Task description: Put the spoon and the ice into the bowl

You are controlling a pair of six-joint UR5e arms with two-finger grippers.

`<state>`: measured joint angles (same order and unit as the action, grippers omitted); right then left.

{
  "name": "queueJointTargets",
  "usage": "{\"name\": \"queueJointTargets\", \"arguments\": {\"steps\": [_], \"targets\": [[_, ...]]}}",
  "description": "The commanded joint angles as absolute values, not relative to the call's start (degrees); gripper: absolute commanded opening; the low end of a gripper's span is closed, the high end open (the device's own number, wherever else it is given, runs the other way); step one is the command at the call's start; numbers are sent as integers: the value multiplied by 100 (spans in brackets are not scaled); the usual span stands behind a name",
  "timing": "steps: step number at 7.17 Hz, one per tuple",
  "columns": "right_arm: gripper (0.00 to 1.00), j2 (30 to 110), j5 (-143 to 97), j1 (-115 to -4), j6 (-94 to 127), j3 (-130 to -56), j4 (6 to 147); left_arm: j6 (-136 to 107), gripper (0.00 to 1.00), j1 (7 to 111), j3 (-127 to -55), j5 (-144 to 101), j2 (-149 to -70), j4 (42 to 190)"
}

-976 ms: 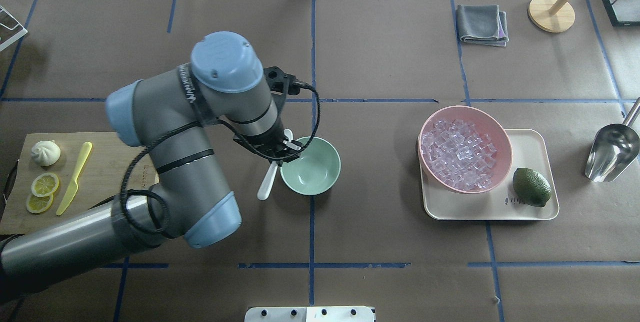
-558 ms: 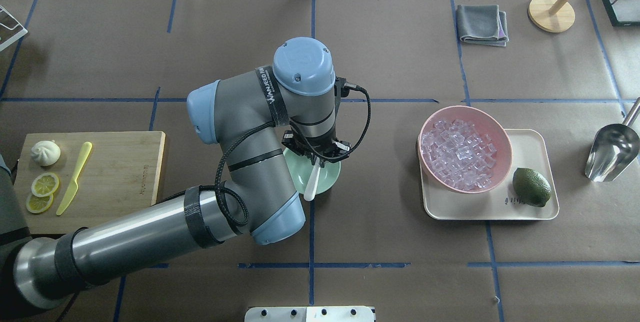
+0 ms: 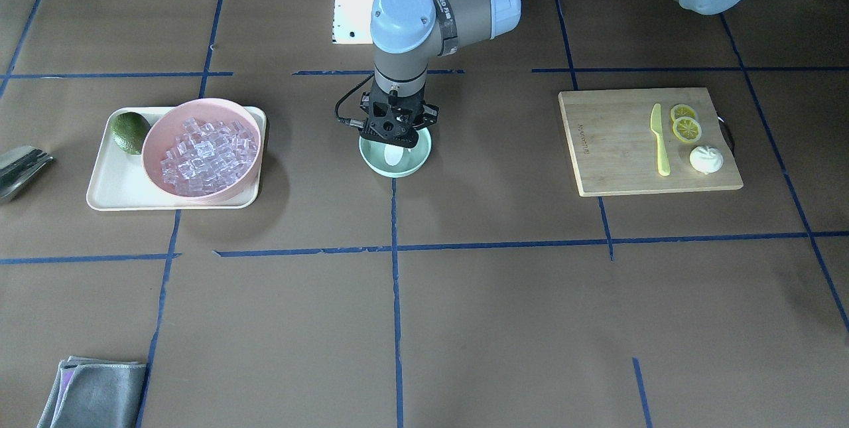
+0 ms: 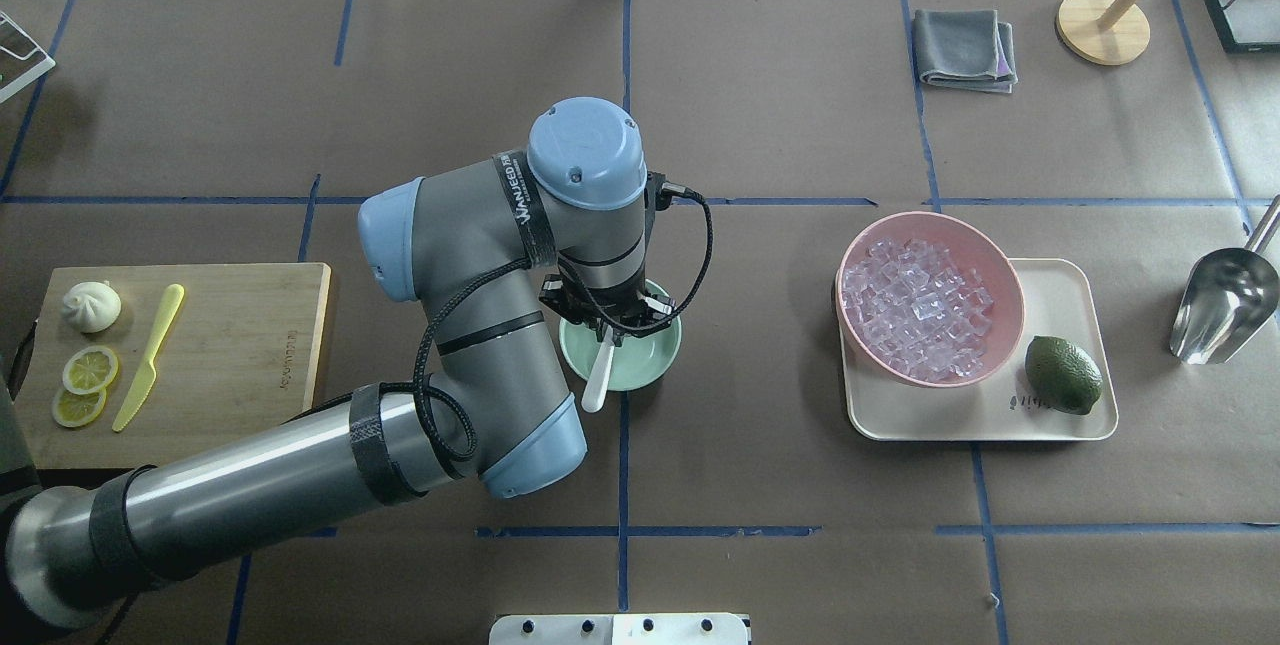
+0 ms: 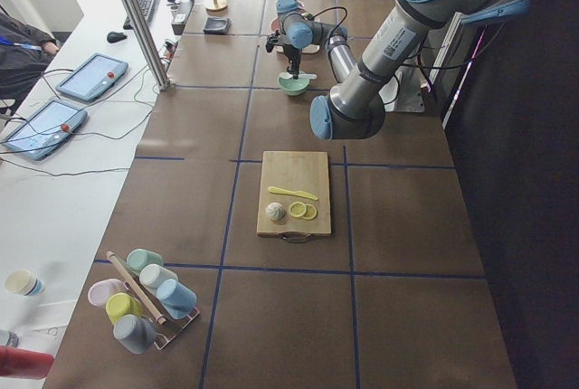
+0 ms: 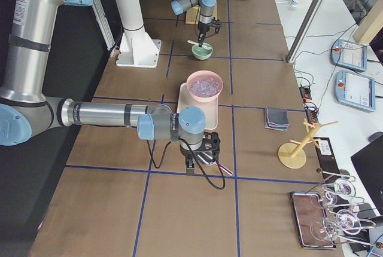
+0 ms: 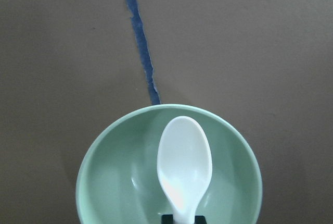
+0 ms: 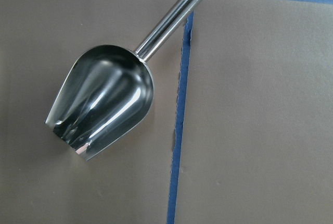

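Note:
My left gripper [image 4: 609, 329] is shut on the white spoon [image 4: 598, 380] and holds it over the mint-green bowl [image 4: 650, 362] at the table's middle. In the left wrist view the spoon's scoop [image 7: 184, 166] hangs over the bowl's smooth inside [image 7: 114, 182]; I cannot tell whether it touches. The handle juts out past the bowl's near rim. The ice [image 4: 920, 310] fills the pink bowl [image 4: 1005, 275] on the right. My right gripper [image 6: 200, 156] hovers over a metal scoop [image 8: 104, 104]; it is open.
The pink bowl and a lime [image 4: 1063, 375] sit on a cream tray [image 4: 1060, 425]. A cutting board [image 4: 250, 345] on the left holds a yellow knife [image 4: 150, 355], lemon slices and a bun. A grey cloth [image 4: 965, 47] and a wooden stand [image 4: 1103, 25] lie at the back right.
My left arm has carried the spoon from beside the bowl's left rim to over the bowl, then eased slightly back left. The scoop, tray and ice have not moved.

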<state>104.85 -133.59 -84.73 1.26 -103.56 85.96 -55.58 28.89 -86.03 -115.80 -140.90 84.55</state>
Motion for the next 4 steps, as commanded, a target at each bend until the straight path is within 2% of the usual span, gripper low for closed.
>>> {"name": "queueJointTargets", "arguments": {"steps": [1, 4], "targets": [[100, 10485, -13359, -8473, 114, -10327, 8596, -5589, 99, 2874, -8648, -11584, -13975, 8577], [100, 10416, -13359, -8473, 132, -10353, 8587, -5546, 100, 2891, -9156, -11645, -13694, 8561]]}}
